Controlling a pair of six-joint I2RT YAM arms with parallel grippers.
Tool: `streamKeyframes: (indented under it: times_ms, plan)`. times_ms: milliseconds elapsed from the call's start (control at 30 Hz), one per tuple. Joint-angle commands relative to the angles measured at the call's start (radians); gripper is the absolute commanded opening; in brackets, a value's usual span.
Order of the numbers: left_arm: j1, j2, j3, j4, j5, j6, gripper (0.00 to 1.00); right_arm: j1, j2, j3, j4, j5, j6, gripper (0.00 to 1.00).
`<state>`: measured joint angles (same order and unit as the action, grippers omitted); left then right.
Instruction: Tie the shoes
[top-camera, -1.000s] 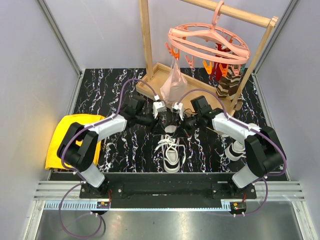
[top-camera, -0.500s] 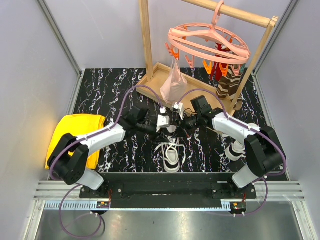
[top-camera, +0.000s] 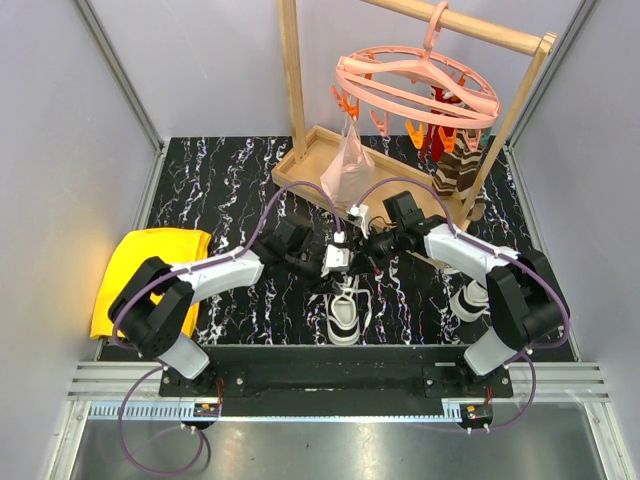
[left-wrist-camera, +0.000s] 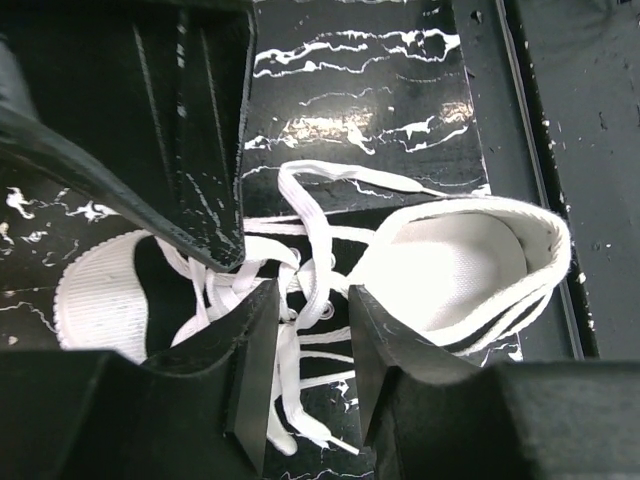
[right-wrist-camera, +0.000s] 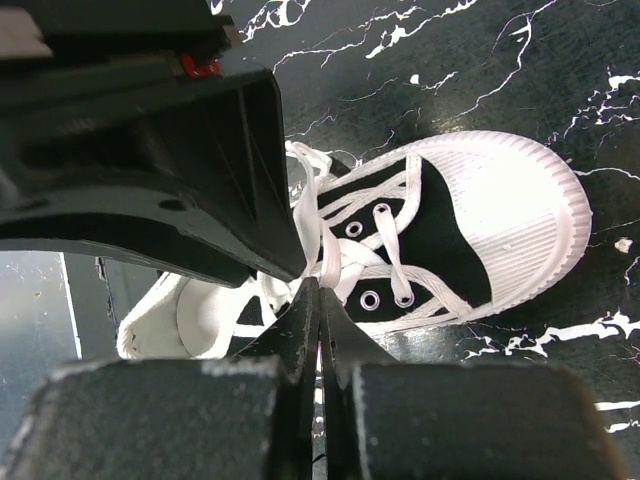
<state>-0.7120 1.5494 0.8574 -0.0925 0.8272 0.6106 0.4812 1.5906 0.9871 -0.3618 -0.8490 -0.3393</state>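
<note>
Top external shows one shoe (top-camera: 343, 308) at the near centre of the desk (top-camera: 220, 180). Its mate (top-camera: 468, 298) stands off to the right, partly hidden by the right arm. Both arms meet just above the far end of the centre shoe, the left tool (top-camera: 335, 258) and right tool (top-camera: 366, 247) almost touching.

The right wrist view shows what the overhead cannot. The right tool's fingers are pressed together on a lace (right-wrist-camera: 322, 258) drawn up off the eyelets, with the white toe cap out to the right. The left wrist view looks down on the open collar and shows the left tool's fingers apart, with loose lace strands lying in the gap below them and nothing pinched.

The step in hand looks like the start of the knot on this shoe: one strand is lifted and the other is not yet taken. Next, the left tool would need to settle on a single strand and close on it without catching its neighbours. The second shoe's laces cannot be made out.
</note>
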Motion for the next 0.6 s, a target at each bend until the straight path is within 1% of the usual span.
streamKeyframes:
  times_ms: [0, 67, 300, 333, 467, 567]
  plan:
    - [-0.006, 0.023, 0.051, -0.003, -0.025, 0.035, 0.34, -0.007, 0.005, 0.018, 0.034, -0.001, 0.006, 0.00]
    - [-0.007, 0.024, 0.054, -0.007, -0.022, 0.035, 0.33, -0.009, 0.005, 0.018, 0.035, -0.001, 0.006, 0.00]
    - [-0.009, 0.005, 0.051, -0.012, -0.019, 0.035, 0.20, -0.007, 0.005, 0.021, 0.034, -0.004, 0.003, 0.00]
    - [-0.009, -0.008, 0.046, -0.001, -0.025, 0.026, 0.15, -0.009, 0.006, 0.021, 0.034, -0.008, 0.002, 0.00]
    - [-0.006, -0.038, 0.016, 0.054, -0.042, -0.032, 0.08, -0.009, 0.006, 0.021, 0.032, -0.013, 0.000, 0.00]
    - [-0.006, -0.052, 0.006, 0.082, -0.049, -0.067, 0.06, -0.009, 0.006, 0.019, 0.034, -0.012, 0.002, 0.00]
